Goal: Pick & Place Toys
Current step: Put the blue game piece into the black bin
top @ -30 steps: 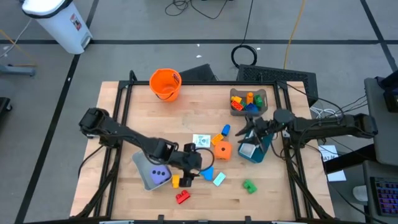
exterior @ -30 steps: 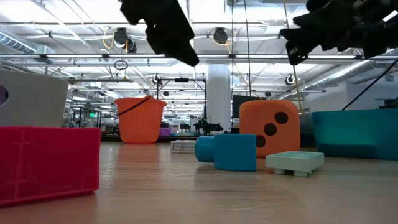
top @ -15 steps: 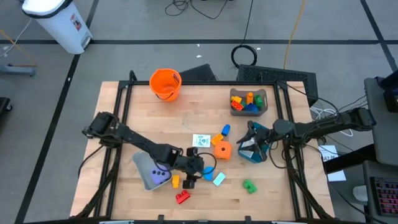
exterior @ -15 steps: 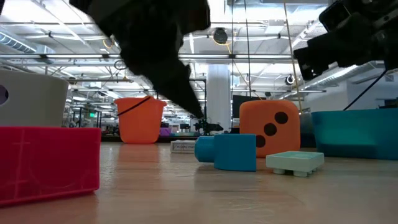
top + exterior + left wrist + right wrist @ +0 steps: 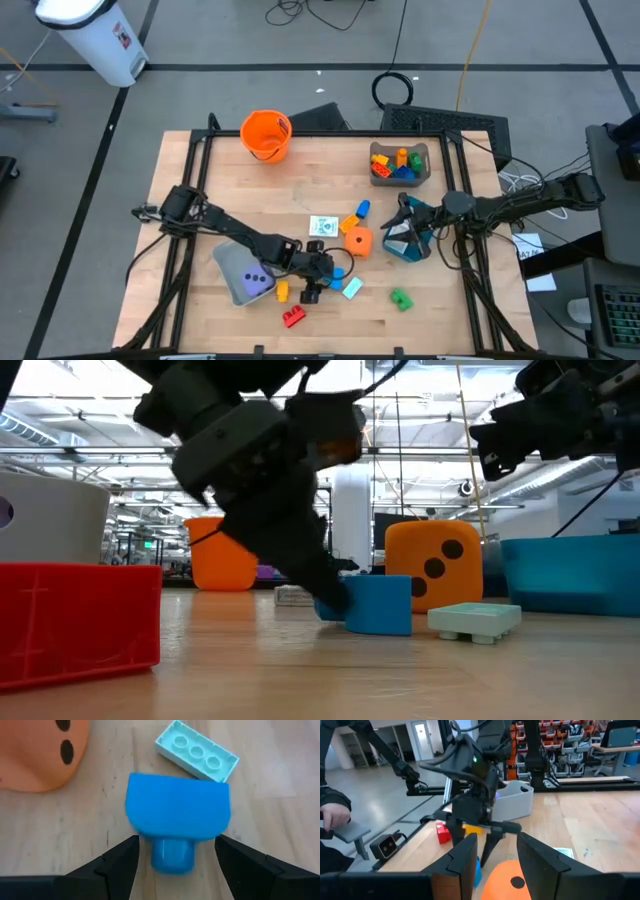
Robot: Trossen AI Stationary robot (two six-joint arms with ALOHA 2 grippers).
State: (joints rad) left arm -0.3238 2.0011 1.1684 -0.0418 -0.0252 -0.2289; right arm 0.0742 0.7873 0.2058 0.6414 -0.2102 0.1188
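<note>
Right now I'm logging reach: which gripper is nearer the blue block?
Left. The left gripper straddles the blue block, fingers open; the right gripper hangs over the teal bin.

Your two arms are dark, near-black, built of slim tubular links joined by bulkier rounded joints, with thin black cables looping along them. The left claw [image 5: 175, 862] ends in two flat, matte black fingers [image 5: 117, 862] with angular, bevelled tips. The right claw [image 5: 497, 857] has the same dark, wedge-shaped fingers [image 5: 462, 857]. You can spot a small green light on the left arm's wrist housing.
</note>
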